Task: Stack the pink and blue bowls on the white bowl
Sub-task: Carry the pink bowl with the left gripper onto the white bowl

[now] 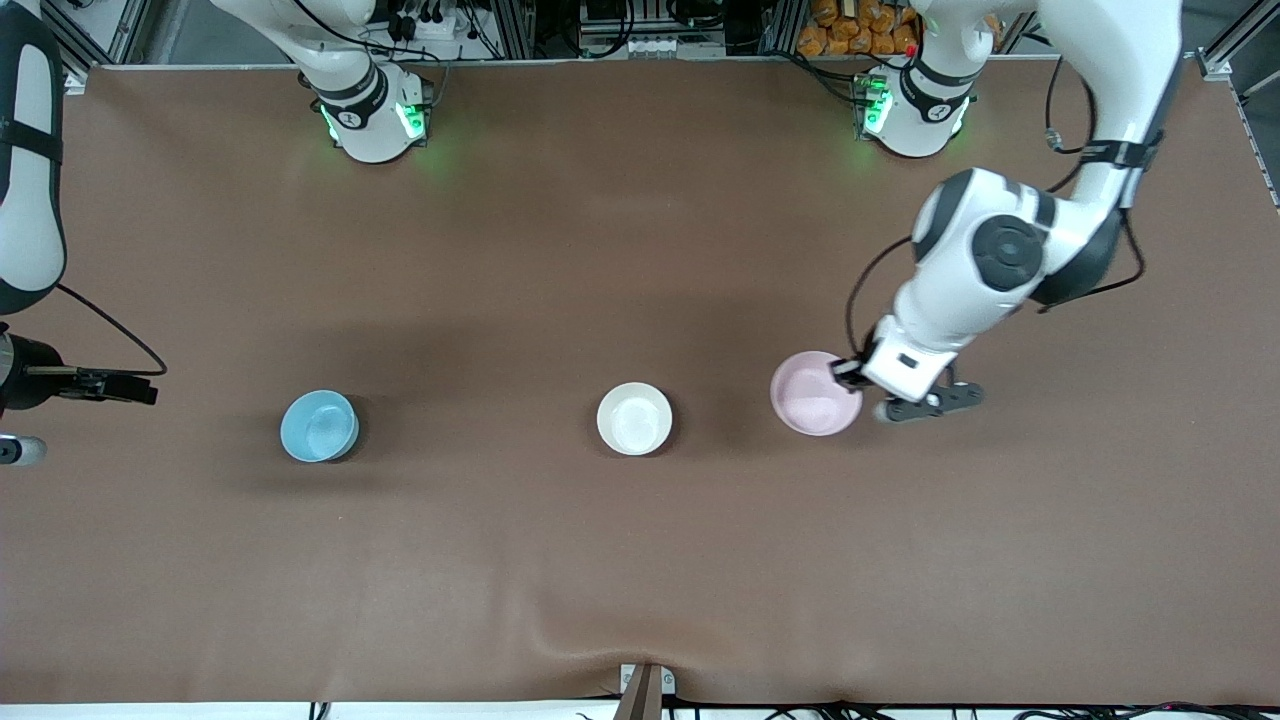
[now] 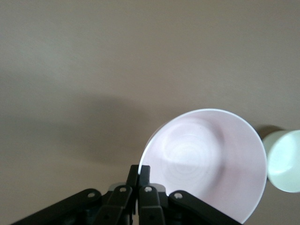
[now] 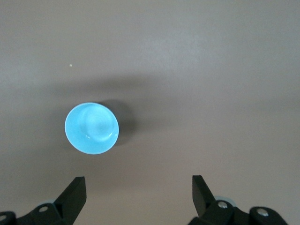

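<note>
The pink bowl point(image 1: 812, 395) is beside the white bowl point(image 1: 634, 418), toward the left arm's end of the table. It is raised well off the table and tilted. My left gripper point(image 1: 846, 376) is shut on its rim, as the left wrist view shows with the gripper point(image 2: 142, 168) pinching the pink bowl point(image 2: 206, 164); the white bowl point(image 2: 285, 161) shows farther off. The blue bowl point(image 1: 319, 426) stands on the table toward the right arm's end. My right gripper point(image 3: 138, 185) is open and empty, up in the air beside the blue bowl point(image 3: 92, 128).
The brown table mat point(image 1: 640, 560) has a raised wrinkle at its near edge, by a clamp point(image 1: 645, 690). The right arm point(image 1: 25, 200) waits at the table's end. The arm bases point(image 1: 375, 115) stand along the table's edge farthest from the front camera.
</note>
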`<action>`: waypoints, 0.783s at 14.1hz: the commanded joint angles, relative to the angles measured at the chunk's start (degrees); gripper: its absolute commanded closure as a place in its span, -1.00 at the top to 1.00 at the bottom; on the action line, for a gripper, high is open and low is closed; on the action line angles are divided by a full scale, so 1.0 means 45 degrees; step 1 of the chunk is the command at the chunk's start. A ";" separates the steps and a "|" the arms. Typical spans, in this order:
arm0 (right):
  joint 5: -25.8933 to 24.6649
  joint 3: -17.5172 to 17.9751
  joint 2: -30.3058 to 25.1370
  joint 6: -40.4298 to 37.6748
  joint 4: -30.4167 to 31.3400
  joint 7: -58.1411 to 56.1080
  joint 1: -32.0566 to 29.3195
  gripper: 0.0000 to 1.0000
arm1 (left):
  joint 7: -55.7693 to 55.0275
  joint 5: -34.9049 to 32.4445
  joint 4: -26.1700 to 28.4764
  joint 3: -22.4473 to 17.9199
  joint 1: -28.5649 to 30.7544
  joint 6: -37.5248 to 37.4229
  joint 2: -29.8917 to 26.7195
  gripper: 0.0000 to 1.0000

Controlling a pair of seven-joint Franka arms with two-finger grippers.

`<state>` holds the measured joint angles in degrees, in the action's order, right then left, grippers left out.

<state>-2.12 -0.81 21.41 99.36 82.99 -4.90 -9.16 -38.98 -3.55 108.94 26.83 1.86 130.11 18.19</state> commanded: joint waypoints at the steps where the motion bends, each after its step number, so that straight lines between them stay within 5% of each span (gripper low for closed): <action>1: -0.0077 0.0064 0.0184 0.0380 -0.0221 -0.0082 0.0004 1.00 | -0.1177 0.0126 -0.1196 -0.0044 -0.1015 -0.0301 0.0993 -1.00; 11: -0.0077 0.0083 0.0359 0.0361 0.0072 -0.0082 0.0414 1.00 | -0.2549 -0.1239 -0.4012 -0.0395 -0.4124 0.0147 0.3983 -1.00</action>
<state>-2.12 -0.33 22.01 101.05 83.48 -4.91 -7.91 -49.69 -6.36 93.66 25.98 -15.66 130.35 33.52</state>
